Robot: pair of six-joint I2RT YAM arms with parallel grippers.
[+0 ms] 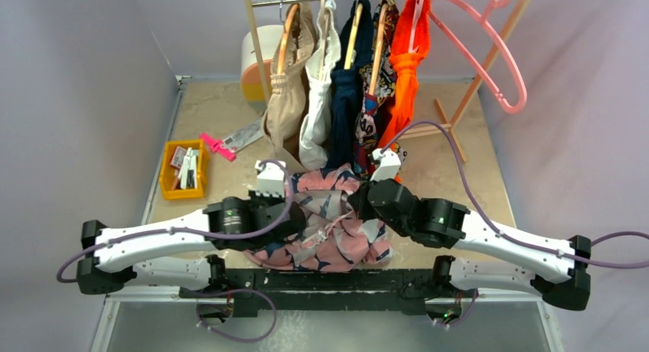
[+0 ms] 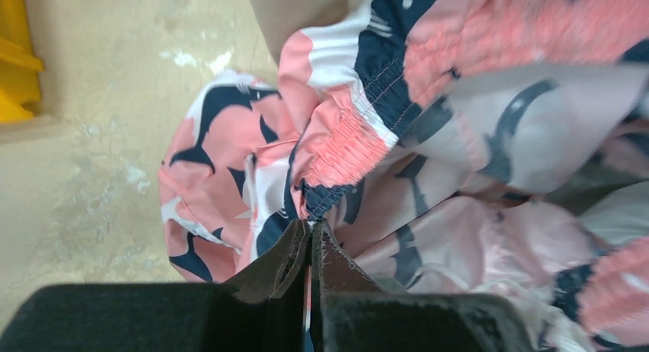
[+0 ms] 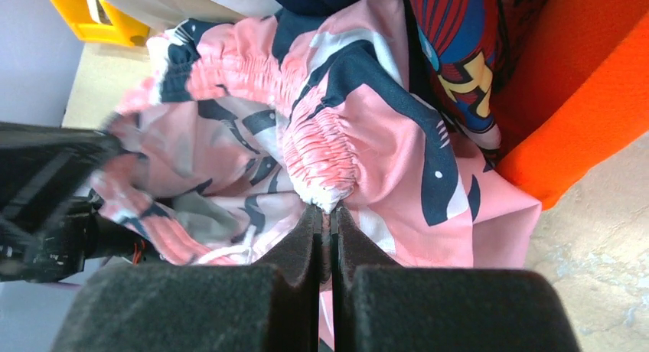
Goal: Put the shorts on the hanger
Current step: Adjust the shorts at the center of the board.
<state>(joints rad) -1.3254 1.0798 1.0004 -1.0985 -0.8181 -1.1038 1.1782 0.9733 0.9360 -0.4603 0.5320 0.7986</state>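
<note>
- The hanging garments (image 1: 337, 84) drape down to the table (image 1: 222, 111) just behind the shorts (image 1: 329, 229), closing the far side.
- Bare table lies open on the left, between the yellow bin (image 1: 184, 168) and the garments, apart from a pink-handled tool (image 1: 217, 146).
- The hanger (image 1: 505, 50) has open air beneath it. The slanted rack leg (image 1: 469, 92) appears to cross close behind it.
</note>
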